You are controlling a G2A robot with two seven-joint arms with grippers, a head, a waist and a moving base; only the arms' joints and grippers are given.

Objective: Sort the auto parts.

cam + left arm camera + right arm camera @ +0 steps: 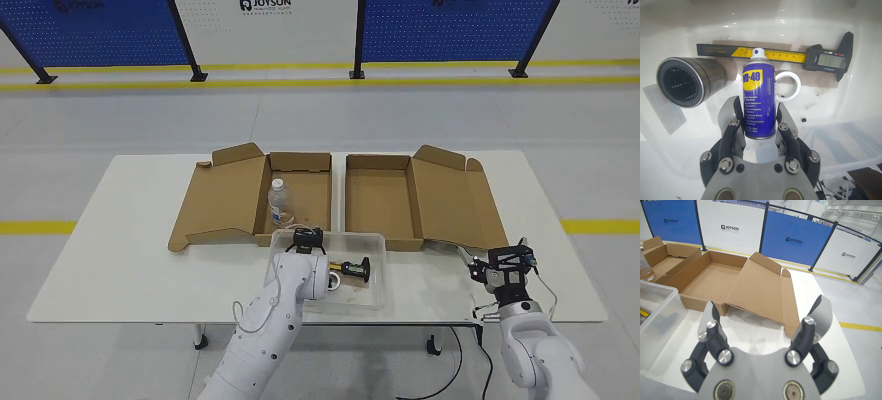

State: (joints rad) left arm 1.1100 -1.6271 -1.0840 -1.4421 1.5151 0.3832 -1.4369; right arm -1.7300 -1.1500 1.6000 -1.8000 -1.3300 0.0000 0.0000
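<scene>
Blue spray can gripped in left hand (right hand released); lift straight, clear of digital caliper.

We are recording a white surface carrying three items: a left cardboard box and a right cardboard box lying open side by side, and a clear plastic bin sitting just in front of them.

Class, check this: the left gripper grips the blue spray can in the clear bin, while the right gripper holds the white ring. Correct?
No. The right gripper is open and empty, as the right wrist view shows. The white ring lies in the clear bin beside the blue spray can, which the left gripper does grip.
</scene>
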